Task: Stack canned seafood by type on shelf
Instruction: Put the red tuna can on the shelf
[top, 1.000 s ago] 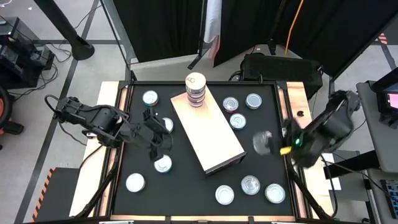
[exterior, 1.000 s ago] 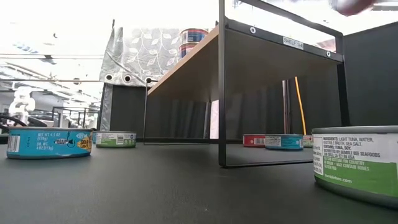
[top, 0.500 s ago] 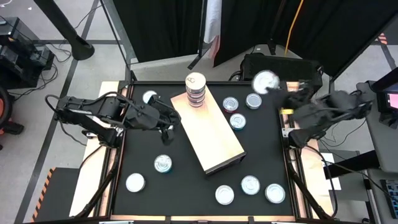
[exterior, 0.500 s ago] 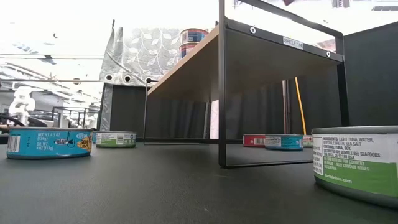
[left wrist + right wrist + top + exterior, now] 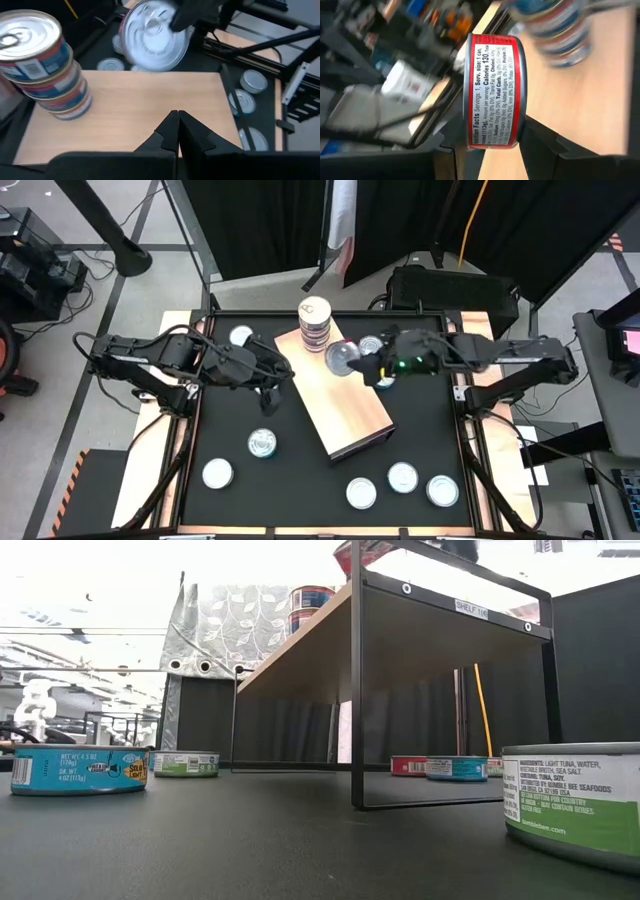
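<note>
Black tabletop (image 5: 300, 470) bears pale wood shelf (image 5: 345, 405), scattered tins; tin stack (image 5: 314, 324) on shelf.

Red tin (image 5: 492, 90): "Calories 130", "Serv. size: 1 can". Green-labelled tin (image 5: 571, 802): "LIGHT TUNA, WATER". Blue tin (image 5: 78, 770): "NET WT 4.5 OZ". Frame tag (image 5: 469, 606): "SHELF".

high view straight down over table; low view level at tabletop — both share shelf (image 5: 335, 390); wrist views close.
</note>
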Tool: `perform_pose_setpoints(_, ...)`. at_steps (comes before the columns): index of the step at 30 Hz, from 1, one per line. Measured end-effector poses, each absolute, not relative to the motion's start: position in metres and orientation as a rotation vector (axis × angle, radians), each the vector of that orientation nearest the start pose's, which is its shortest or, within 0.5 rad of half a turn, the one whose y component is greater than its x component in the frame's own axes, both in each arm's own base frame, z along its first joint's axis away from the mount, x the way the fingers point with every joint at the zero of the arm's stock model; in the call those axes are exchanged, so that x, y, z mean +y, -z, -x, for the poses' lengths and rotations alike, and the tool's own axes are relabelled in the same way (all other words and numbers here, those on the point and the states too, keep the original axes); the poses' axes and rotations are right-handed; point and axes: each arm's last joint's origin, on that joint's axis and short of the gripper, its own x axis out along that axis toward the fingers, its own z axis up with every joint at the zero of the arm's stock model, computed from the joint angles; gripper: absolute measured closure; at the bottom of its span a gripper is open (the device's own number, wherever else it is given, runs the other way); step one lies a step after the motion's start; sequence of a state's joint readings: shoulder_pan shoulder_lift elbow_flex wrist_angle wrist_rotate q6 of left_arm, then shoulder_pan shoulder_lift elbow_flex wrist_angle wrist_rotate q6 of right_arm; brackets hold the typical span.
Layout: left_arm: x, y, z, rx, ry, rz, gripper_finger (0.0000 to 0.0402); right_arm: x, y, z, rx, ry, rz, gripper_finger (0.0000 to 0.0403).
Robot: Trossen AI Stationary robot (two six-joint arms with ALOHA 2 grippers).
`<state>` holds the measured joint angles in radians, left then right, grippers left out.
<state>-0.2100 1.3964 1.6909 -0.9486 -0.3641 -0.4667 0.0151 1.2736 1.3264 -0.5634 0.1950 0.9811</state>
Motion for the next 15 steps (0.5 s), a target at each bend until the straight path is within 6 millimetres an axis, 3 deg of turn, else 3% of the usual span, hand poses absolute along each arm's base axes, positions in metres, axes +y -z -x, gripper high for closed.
perform_pose_setpoints(9,-0.048,-0.435,-0.261,0.590,-0.248,0.277,0.0391,-0.047,-0.349,-0.307,0.514,0.301,-0.927,0.0273)
perform_pose_setpoints(15,-0.051,-0.438,-0.254,0.587,-0.223,0.277,0.0391,-0.055,-0.325,-0.332,0.567,0.243,-0.964,0.0273)
